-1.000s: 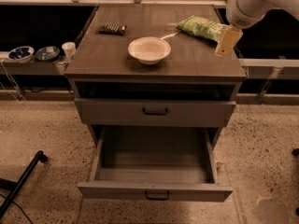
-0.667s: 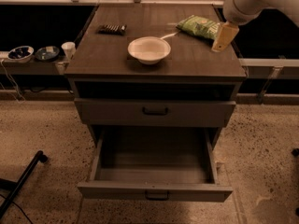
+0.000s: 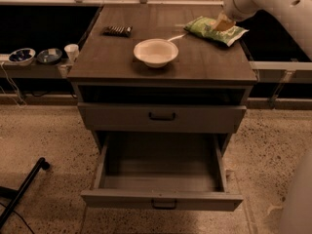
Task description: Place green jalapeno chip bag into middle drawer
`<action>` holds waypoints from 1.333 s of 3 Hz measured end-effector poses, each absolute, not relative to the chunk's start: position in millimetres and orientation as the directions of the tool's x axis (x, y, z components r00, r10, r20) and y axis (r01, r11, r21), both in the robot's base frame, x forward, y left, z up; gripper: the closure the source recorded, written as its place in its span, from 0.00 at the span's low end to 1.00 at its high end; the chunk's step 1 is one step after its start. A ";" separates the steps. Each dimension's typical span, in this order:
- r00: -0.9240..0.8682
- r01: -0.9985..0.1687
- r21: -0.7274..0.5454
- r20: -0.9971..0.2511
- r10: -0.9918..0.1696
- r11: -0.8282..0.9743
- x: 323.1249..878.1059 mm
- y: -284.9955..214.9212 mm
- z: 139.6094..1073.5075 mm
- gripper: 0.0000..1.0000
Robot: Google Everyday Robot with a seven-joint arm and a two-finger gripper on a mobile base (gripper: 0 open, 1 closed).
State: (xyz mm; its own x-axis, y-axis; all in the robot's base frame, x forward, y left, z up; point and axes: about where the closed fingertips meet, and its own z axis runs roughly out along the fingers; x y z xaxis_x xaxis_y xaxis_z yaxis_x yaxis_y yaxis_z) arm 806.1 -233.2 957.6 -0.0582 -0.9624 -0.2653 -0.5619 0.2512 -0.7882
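1. The green jalapeno chip bag [image 3: 207, 29] lies flat at the far right corner of the cabinet top [image 3: 195, 65].
2. The gripper [image 3: 224, 23] is at the bag's far edge. Whether it has hold of the bag cannot be told.
3. This looks like the grasping step. Next, the bag must be lifted, carried past the front edge and lowered into the open middle drawer [image 3: 161, 177].

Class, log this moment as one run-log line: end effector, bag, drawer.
green jalapeno chip bag: on cabinet top, far right | end effector: at the bag | middle drawer: open, empty
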 end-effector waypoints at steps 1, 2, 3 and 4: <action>-0.052 -0.573 -0.778 -0.278 -0.959 0.256 834.9 -229.3 933.5 0.48; -0.068 -0.590 -0.761 -0.285 -0.956 0.269 854.5 -232.1 908.8 0.48; -0.089 -0.615 -0.736 -0.293 -0.952 0.284 868.0 -238.2 882.7 0.48; -0.105 -0.627 -0.720 -0.301 -0.948 0.298 876.1 -244.6 867.3 0.48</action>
State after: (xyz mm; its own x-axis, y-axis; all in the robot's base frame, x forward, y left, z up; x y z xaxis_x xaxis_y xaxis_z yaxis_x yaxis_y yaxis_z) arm 876.1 -244.6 867.3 -0.1049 -0.9477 -0.3014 -0.6270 0.2983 -0.7197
